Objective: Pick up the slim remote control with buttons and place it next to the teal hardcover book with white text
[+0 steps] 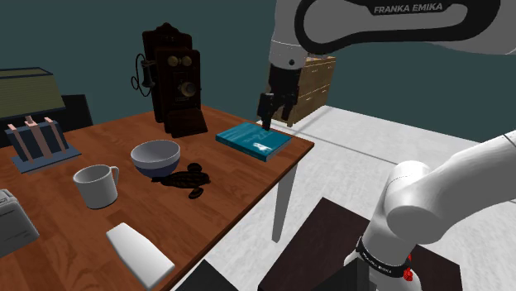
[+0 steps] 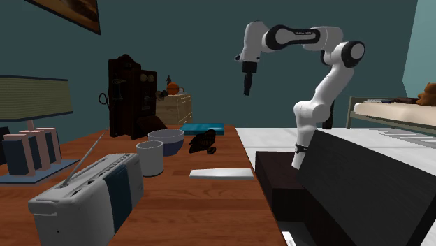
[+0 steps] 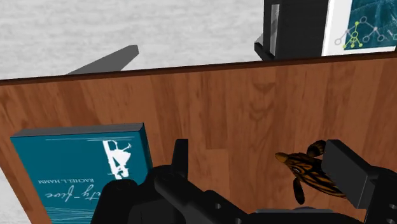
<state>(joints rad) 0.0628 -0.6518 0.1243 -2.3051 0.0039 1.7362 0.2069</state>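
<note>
The remote [image 1: 139, 252] is a flat, plain white slab lying near the table's front edge in the shoulder view, and it also lies close to the table edge [image 2: 221, 174]. The teal book [image 1: 254, 140] with white text lies flat at the table's far corner [image 2: 202, 128]. My gripper [image 1: 269, 121] hangs open well above that book, far from the remote [image 2: 247, 89]. In the wrist view the black fingers [image 3: 180, 156] stand apart with nothing between them, the gripper [image 3: 257, 151] looking down on bare wood beside the book [image 3: 79, 162].
A dark turtle-like figure [image 1: 188, 178] lies between bowl [image 1: 155, 157] and book [image 3: 308, 172]. A white mug [image 1: 97, 185], an old wooden telephone [image 1: 174, 78], a table lamp [image 1: 37, 145] and a radio [image 2: 91, 192] share the table. Its edge [image 1: 285, 169] drops off beside the book.
</note>
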